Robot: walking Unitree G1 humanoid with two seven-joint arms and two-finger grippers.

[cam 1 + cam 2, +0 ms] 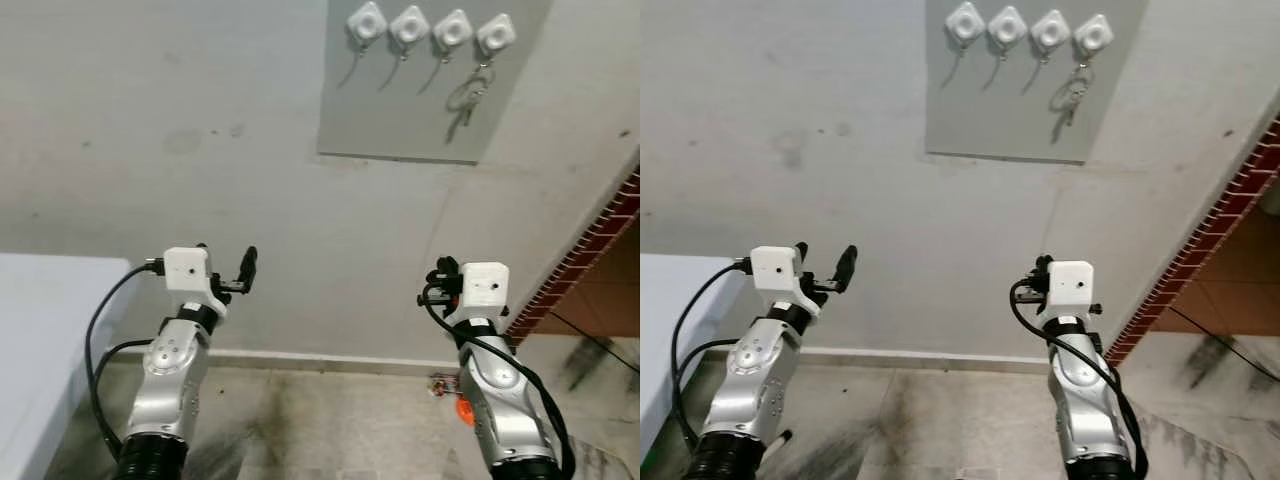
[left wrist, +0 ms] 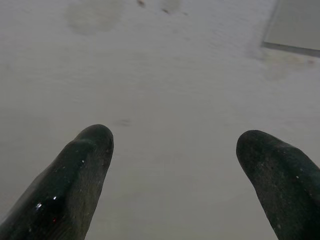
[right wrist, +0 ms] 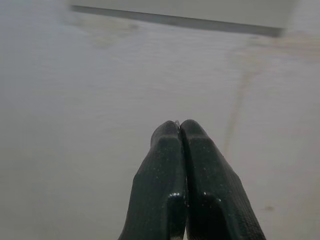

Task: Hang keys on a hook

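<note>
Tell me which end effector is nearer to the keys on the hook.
Right. The right end effector is below the keys, slightly to their left. The left end effector is also below them but far off to the left.

The keys (image 1: 466, 100) hanging from the rightmost hook (image 1: 495, 35) are too small to count or tell apart. The grey panel (image 1: 400, 120) is cut off by the picture's top edge. Small objects (image 1: 452, 398) on the floor, one orange, sit partly hidden behind the right arm, too small to identify.
</note>
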